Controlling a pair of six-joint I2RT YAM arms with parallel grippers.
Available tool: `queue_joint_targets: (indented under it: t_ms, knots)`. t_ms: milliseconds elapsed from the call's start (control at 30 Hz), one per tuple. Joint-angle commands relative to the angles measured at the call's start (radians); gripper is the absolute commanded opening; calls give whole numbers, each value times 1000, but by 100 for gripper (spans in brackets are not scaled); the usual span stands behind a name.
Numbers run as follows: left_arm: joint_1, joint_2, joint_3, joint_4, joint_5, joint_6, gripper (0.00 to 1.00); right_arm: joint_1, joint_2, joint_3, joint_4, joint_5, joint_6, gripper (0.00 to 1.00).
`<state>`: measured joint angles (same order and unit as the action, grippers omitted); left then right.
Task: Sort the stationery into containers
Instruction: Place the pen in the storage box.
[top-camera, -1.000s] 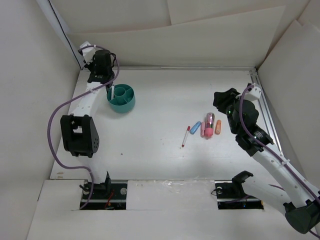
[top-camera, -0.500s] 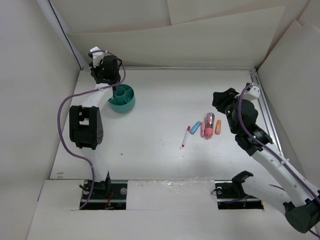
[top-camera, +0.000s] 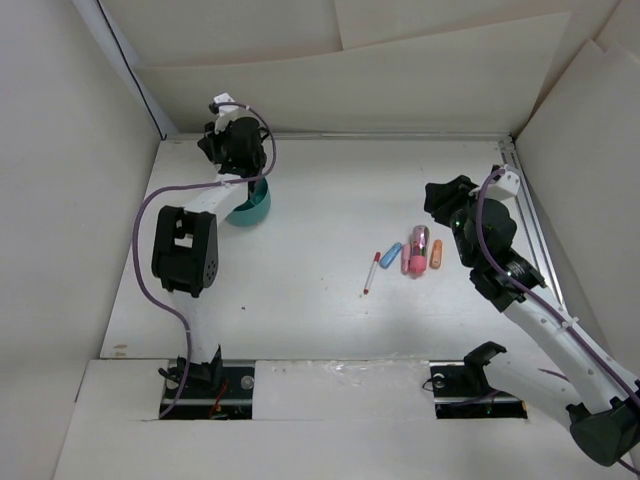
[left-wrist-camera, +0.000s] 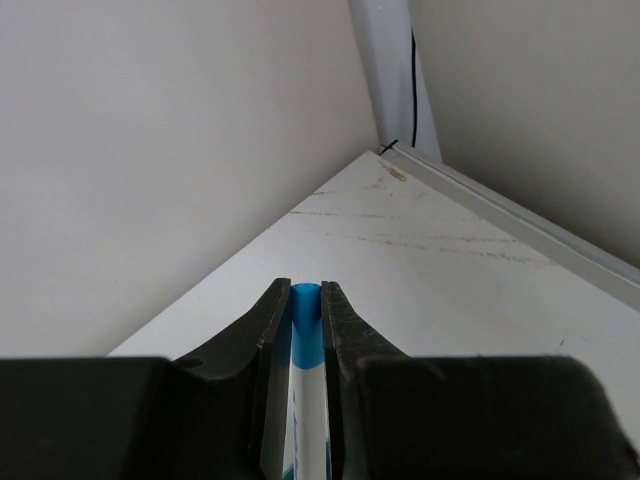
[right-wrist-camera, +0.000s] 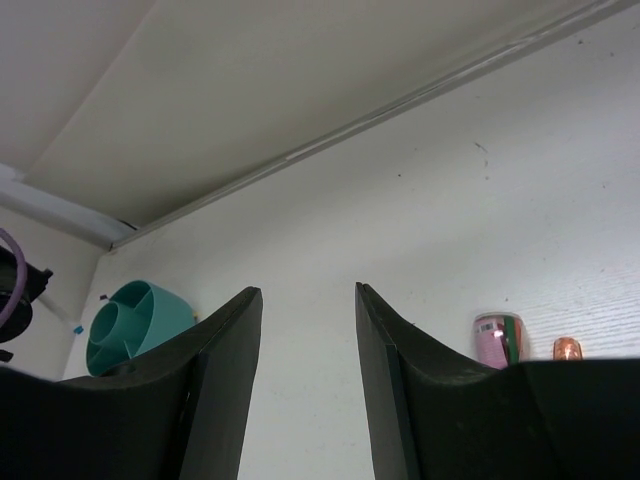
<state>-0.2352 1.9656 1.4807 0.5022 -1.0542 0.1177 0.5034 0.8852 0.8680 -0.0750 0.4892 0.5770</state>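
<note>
Teal divided cup (top-camera: 253, 209): upright near the bench's far-left corner, partly hidden.
Blue-capped white pen (left-wrist-camera: 305, 335): pinched in the left claw (left-wrist-camera: 305, 292), cap outward.
Red-capped pen (top-camera: 372, 272): flat, right of centre.
Just beside it, towards the right edge, lie the blue marker (top-camera: 390, 254), pink marker (top-camera: 417, 264), magenta marker (top-camera: 421, 238) and orange marker (top-camera: 436, 254), clustered.

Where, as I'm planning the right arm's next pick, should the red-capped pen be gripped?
Mid-barrel, from straight above. The red-capped pen lies flat, slanted, apart from the blue piece beside it, so the open right tool can close across the thin white shaft with bare table either side.
</note>
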Motion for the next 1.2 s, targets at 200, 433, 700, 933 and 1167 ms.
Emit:
queue_joint_targets:
  t_ms: [200,433,700,933,1167]
  knots:
    - [-3,61,-11,179,-87,149,0,-6,-12,-3,53,-8,-17,48]
    - [-3,92,-22,245,-87,200,0,-6,-3,-3,63,-8,-17,48]
    - [-3,121,-33,328,-109,258,0,-6,-3,-3,63,-17,-17,48]
    - [-3,145,-33,371,-118,299,0,-6,-3,-3,63,-17,-17,48]
    - [-3,156,-33,394,-127,298,0,-6,6,-3,63,-17,-17,48]
